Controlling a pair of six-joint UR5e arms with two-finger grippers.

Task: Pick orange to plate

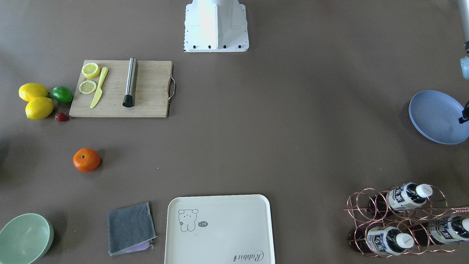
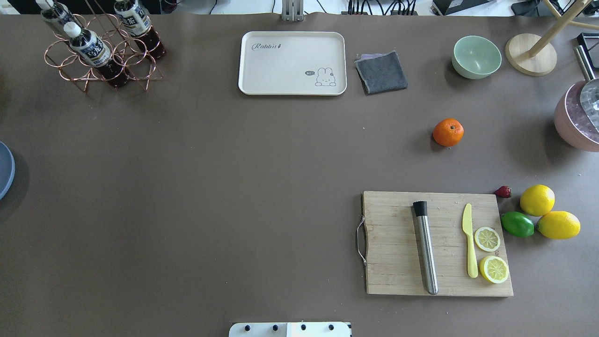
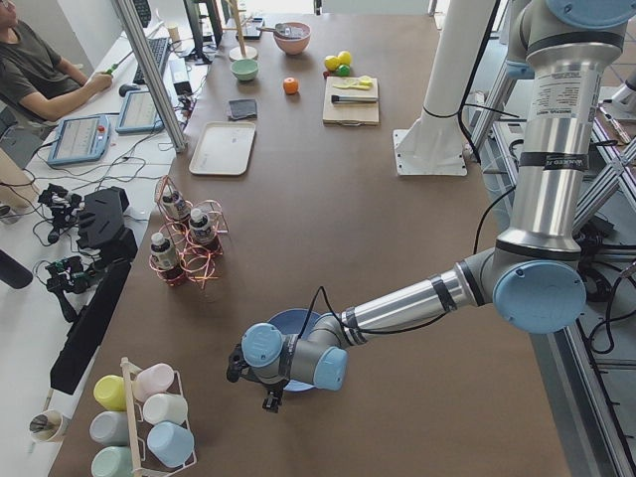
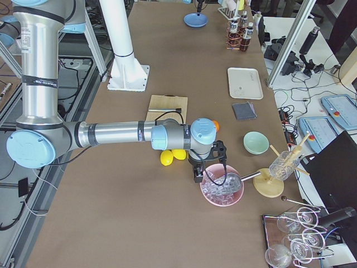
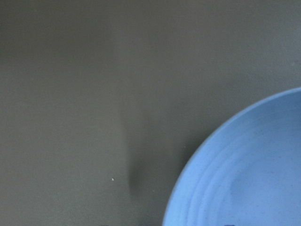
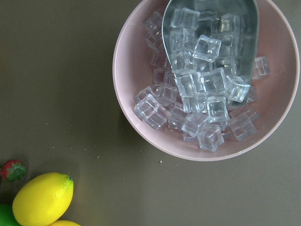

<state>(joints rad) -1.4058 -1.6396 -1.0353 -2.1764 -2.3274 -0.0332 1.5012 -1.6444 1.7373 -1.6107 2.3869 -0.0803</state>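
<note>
Pink bowl [image 6: 126,61] of ice cubes [image 6: 150,110], orange [image 1: 86,160] on table [image 1: 256,128]

I see the orange [image 1: 86,160] on the table [image 1: 256,128] near the cutting board [image 1: 150,91], well apart from the plate [image 1: 432,117] at the right edge.

My overhead cam sits behind my shoulders, looking forward and down; the front one faces me from across the table [image 2: 234,187], so sides flip; both share the orange [image 2: 448,132] and cutting board [image 2: 393,243] on my right; side cams look along from each end; left wrist cam's close over the plate [image 5: 244,174], right one over the ice bowl [image 6: 188,151].
</note>
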